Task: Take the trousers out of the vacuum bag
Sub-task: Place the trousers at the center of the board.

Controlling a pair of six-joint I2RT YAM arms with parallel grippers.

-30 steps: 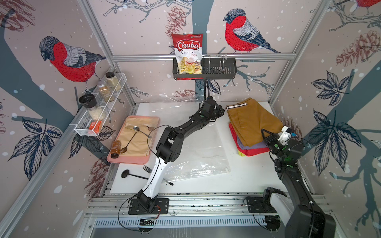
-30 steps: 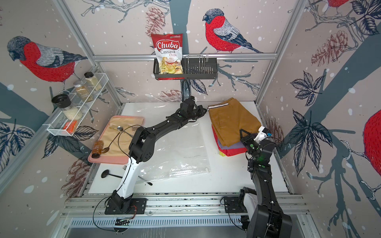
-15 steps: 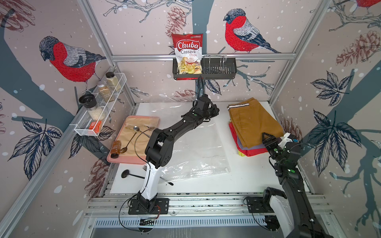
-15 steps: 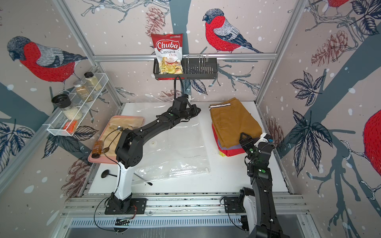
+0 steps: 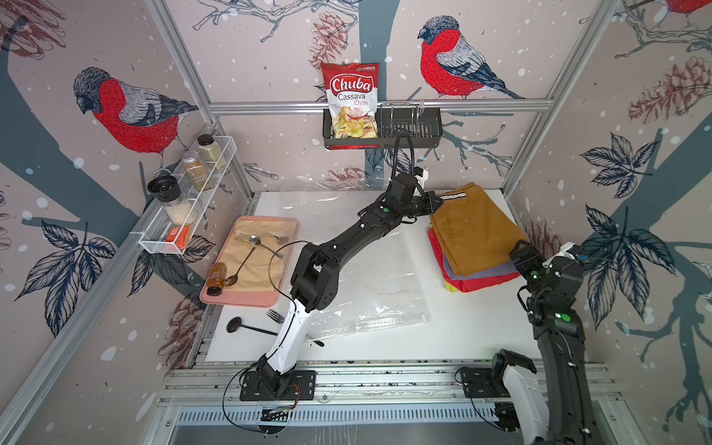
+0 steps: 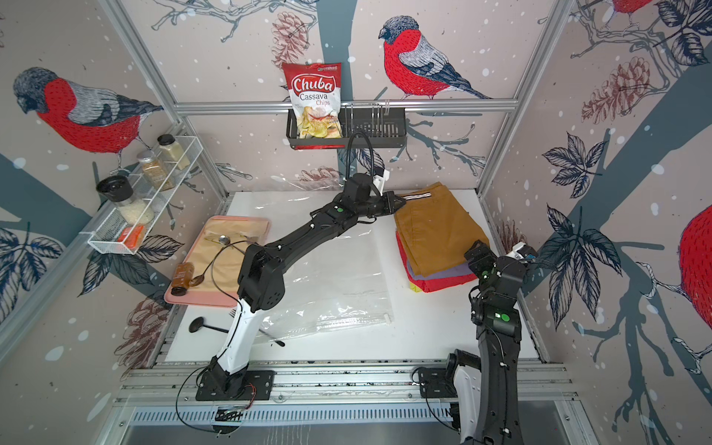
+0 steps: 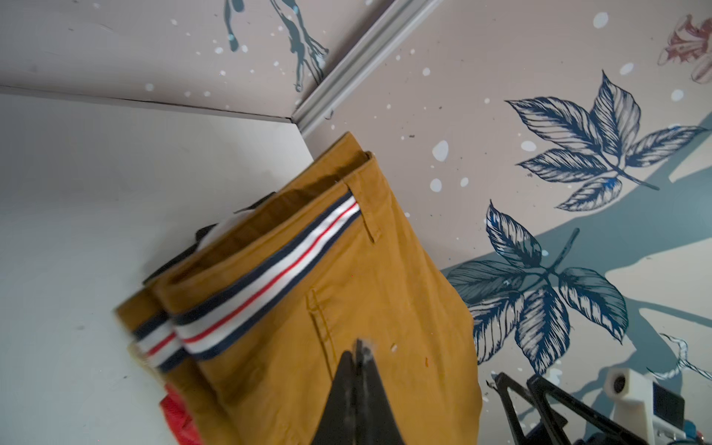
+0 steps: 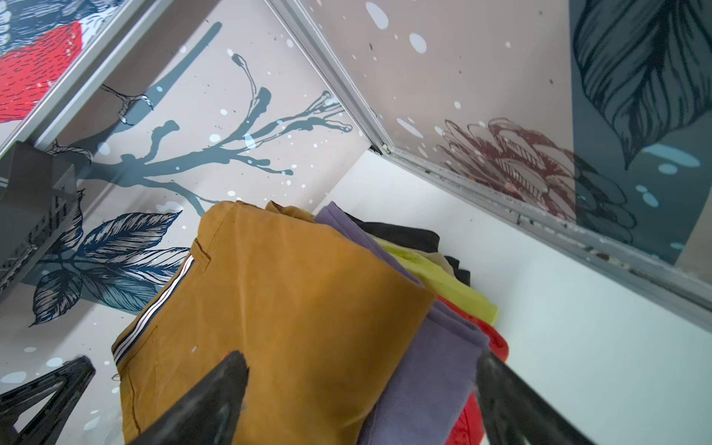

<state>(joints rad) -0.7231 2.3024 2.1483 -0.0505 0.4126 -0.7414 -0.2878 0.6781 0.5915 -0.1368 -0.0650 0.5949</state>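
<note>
The right end effector (image 5: 518, 250), jaws newly spread, has backed off the stacked trousers (image 5: 474, 231), which rest on the surface at right of frame, beside the flat, empty vacuum bag (image 5: 370, 269); removal appears complete. The left end effector (image 5: 437, 202), pressed together, has swung to the striped waistband, its arm spanning the bag; the pink tray (image 5: 239, 301) lies clear at left.

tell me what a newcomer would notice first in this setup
The stack of folded trousers at the far right of the table, mustard-brown on top, sits outside the clear vacuum bag that lies flat mid-table. The left gripper, shut, reaches across the bag to the stack's far end, while the right gripper stands open at its near end. Bullfinch wallpaper covers the walls.
</note>
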